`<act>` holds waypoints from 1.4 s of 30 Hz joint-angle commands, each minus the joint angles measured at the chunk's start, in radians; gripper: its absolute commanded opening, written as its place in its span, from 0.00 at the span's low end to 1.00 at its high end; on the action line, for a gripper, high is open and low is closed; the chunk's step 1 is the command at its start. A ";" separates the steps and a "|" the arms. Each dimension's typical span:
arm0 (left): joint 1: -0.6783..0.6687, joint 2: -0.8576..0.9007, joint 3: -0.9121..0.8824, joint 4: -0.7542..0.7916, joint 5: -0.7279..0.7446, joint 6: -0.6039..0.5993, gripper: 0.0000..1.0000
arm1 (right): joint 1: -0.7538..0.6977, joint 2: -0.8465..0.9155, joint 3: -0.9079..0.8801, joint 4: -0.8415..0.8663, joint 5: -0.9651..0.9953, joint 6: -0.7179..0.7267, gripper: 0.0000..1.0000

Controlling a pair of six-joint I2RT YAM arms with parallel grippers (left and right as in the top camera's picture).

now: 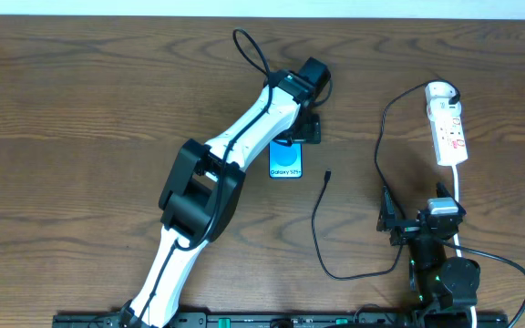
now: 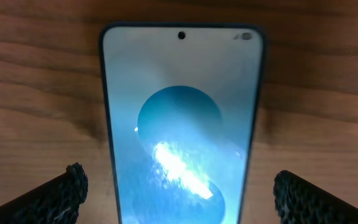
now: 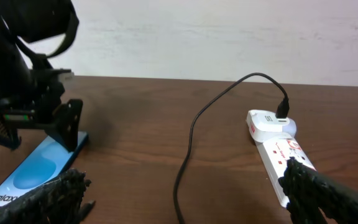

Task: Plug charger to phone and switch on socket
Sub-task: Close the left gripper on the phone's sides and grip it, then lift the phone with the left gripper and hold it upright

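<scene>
Robotics lab bench: a white-and-black left arm (image 1: 244,146) and a black right arm (image 1: 440,269) stand on a black rail (image 1: 272,320) edging a brown wooden tabletop (image 1: 80,109), plain white wall (image 3: 185,37) behind.

Desk (image 1: 80,100): dark brown wood, grain running side to side, faint sheen in the wrist views.
Wall (image 3: 179,37): off-white, slightly rough, rising behind the desk's far edge; seen from overhead as a pale strip along the top.
Rail (image 1: 244,320): black bar along the desk's near edge, with small green marks.
</scene>
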State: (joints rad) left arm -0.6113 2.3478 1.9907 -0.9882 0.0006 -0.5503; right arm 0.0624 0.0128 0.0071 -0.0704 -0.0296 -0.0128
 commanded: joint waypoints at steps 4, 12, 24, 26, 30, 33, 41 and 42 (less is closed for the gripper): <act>0.004 0.079 -0.007 0.000 -0.016 -0.002 0.98 | 0.002 0.000 -0.002 -0.004 0.001 -0.014 0.99; 0.004 0.117 -0.007 -0.001 -0.015 -0.002 0.97 | 0.002 0.000 -0.002 -0.004 0.001 -0.014 0.99; 0.006 0.111 -0.006 -0.002 -0.011 -0.002 0.72 | 0.002 0.000 -0.002 -0.004 0.001 -0.014 0.99; 0.006 0.097 0.001 -0.013 -0.008 -0.002 0.72 | 0.002 0.000 -0.002 -0.004 0.001 -0.014 0.99; 0.007 0.034 0.013 -0.024 -0.008 -0.002 0.72 | 0.002 0.000 -0.002 -0.004 0.001 -0.014 0.99; 0.008 -0.032 0.013 -0.035 -0.006 -0.002 0.72 | 0.002 0.000 -0.002 -0.004 0.001 -0.014 0.99; 0.057 -0.223 0.013 -0.085 0.257 -0.001 0.72 | 0.002 0.000 -0.002 -0.004 0.001 -0.014 0.99; 0.068 -0.236 0.013 -0.090 0.311 -0.001 0.72 | 0.002 0.000 -0.002 -0.004 0.001 -0.014 0.99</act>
State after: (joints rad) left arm -0.5808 2.1895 1.9900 -1.0618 0.1421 -0.5503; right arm 0.0624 0.0128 0.0071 -0.0704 -0.0296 -0.0128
